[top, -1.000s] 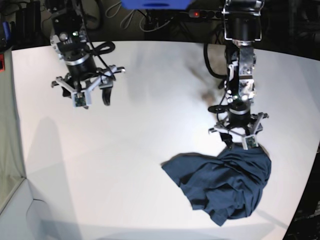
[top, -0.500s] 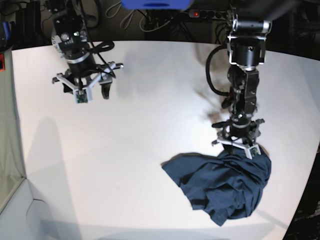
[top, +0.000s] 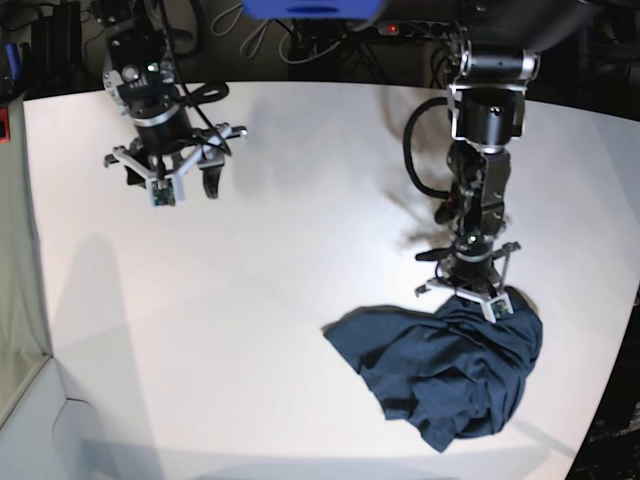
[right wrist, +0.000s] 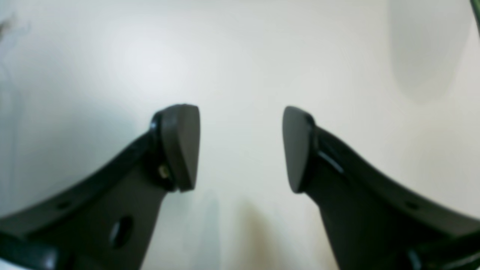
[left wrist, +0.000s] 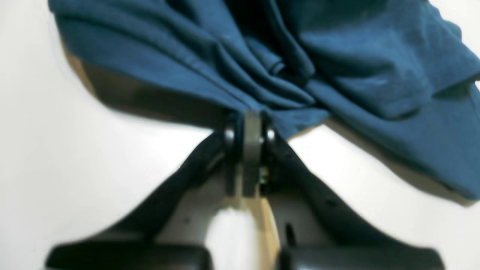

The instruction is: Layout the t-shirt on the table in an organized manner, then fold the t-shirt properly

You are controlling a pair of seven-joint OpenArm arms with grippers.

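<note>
The large matte white tabletop (top: 300,260) carries the crumpled dark navy cloth t-shirt (top: 445,375) near its front right edge. The left gripper (left wrist: 249,131) is pinched closed on the shirt's far edge. The right gripper (top: 165,185), jaws apart and empty, hangs well away at the far left.

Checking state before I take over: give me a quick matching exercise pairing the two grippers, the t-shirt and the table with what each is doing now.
Column one:
1. left gripper
2. right gripper
3. t-shirt
4. table

Column two:
A. crumpled in a heap
B. open, above bare tabletop
C. white, carrying the garment
D. shut on a fold of cloth

Pairs: 1-D, 2-B, 3-A, 4-C
</note>
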